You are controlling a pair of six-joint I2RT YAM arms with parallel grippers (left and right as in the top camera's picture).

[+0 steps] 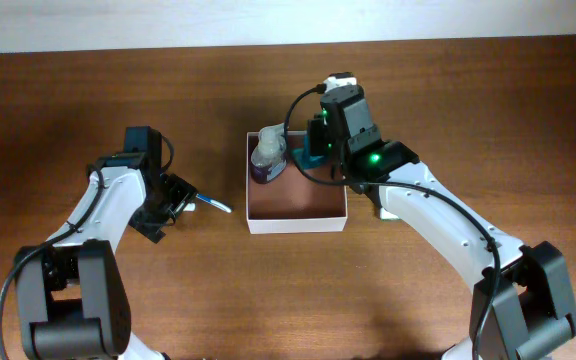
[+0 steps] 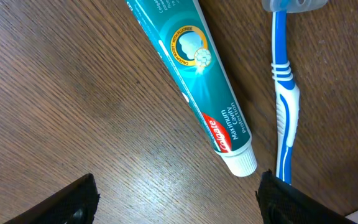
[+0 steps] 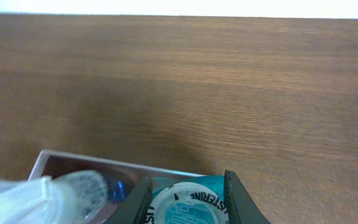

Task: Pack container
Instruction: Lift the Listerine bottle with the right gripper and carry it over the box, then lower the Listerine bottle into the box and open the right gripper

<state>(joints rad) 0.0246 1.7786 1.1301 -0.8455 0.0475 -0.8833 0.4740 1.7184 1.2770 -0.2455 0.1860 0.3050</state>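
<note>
Two items under spread left fingers [image 2: 73, 202]: toothpaste [image 2: 194, 78], toothbrush [image 2: 286, 106] | right fingers [image 3: 238, 199] pinch Listerine bottle [image 3: 188, 208] in container [image 1: 298, 222]

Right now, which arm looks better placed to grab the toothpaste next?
The left. The left fingers hang open over the toothpaste and toothbrush lying on the table, left of the container. The right fingers are closed on a teal Listerine bottle at the container, so that arm is likely busy.
</note>
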